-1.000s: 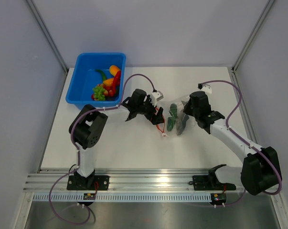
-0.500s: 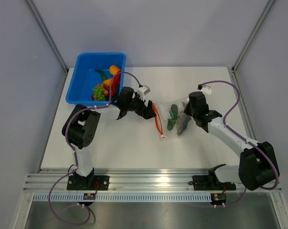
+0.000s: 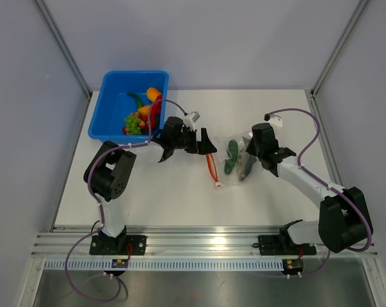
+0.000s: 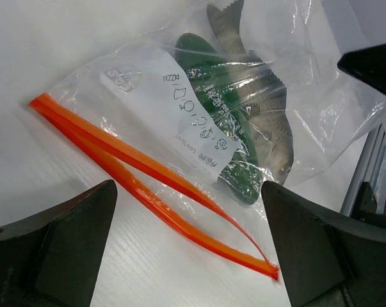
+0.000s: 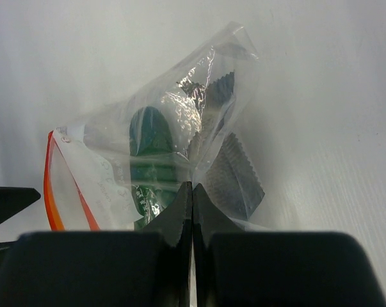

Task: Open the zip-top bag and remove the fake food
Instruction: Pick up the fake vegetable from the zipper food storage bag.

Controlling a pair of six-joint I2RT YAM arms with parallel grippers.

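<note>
The white table (image 3: 148, 198) lies under both my arms. At its far left corner sits the blue tub (image 3: 116, 112), with a pile of toy food (image 3: 141, 115) in it, so I judge most of the emptying done.

The bag (image 4: 116, 96) lies right of the table's middle, between my two pincers. My right pincer (image 5: 192, 188) is pressed together on the bag's closed end and pinches the clear plastic there. My left pincer (image 3: 207, 142) is spread wide just short of the bag's mouth and holds nothing.

The orange strip (image 4: 135, 173) stands parted. Its two lips gape along most of their length and meet only at the ends, so the opening step looks finished.

Two pieces are still inside: a green cucumber (image 4: 196, 54) and a grey fish (image 4: 263, 121), lying side by side next to the white label. As I read it, they are what is left: each has to come out through the mouth, by reaching in or by tipping the bag from the end I hold.
</note>
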